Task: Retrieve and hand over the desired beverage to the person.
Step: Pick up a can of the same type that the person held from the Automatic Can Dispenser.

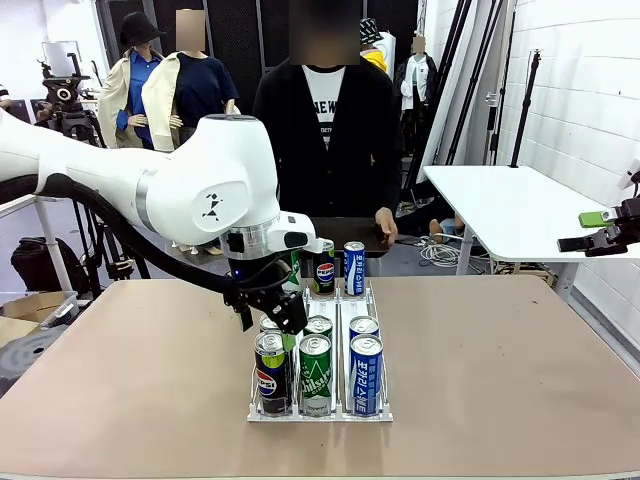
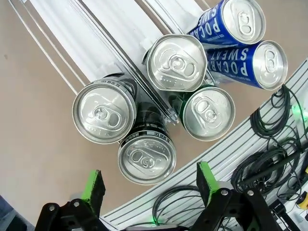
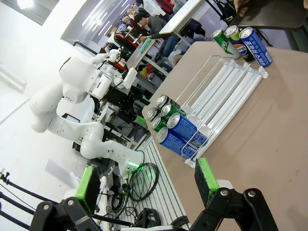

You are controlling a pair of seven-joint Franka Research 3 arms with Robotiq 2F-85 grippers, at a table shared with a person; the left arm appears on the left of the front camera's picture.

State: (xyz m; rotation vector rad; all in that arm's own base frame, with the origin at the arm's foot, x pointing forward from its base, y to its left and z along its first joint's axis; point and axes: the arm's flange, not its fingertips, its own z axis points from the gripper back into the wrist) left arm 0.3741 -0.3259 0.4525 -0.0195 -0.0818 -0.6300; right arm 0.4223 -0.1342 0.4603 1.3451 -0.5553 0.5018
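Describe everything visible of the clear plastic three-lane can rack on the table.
The clear plastic rack lies flat on the tan tabletop, its three lanes running from the robot's side toward the person. Six upright cans fill its near end, two per lane: black Pepsi, green, blue Pocari Sweat. The middle stretch is bare.

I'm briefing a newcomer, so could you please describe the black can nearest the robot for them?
On the tan table stands a white rack with three lanes running toward the person. At its near end, the front row holds three cans; the black can is leftmost. Its row-mates are a green can and a blue can.
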